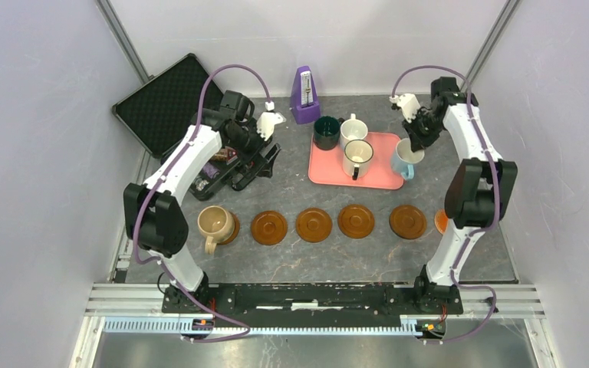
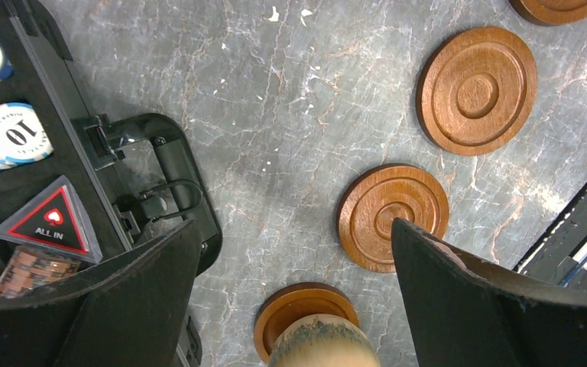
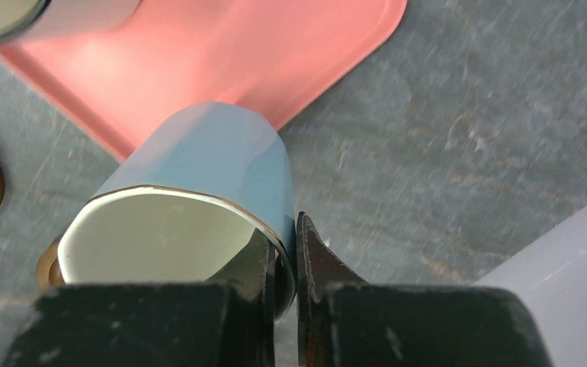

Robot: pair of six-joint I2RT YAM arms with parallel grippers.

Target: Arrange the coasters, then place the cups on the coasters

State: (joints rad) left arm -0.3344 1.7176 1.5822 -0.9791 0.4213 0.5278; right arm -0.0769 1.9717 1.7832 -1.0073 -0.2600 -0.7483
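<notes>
Four bare coasters are lying in a row across the near part of the table, spaced apart so that each can be taking one mug. A fifth, at the left end, is carrying the tan mug. The right pincer is grasping the blue mug by its rim, one finger inside and one outside, pinching the wall between them. That hold is probably meant to be keeping the mug upright for the carry. The blue mug is sitting directly under this pincer at the right edge of the pink tray; whether it is lifted or resting is unclear. Three other mugs are standing on the tray. The left pincer is hanging released and empty beside the chip case, not touching the tan mug.
</notes>
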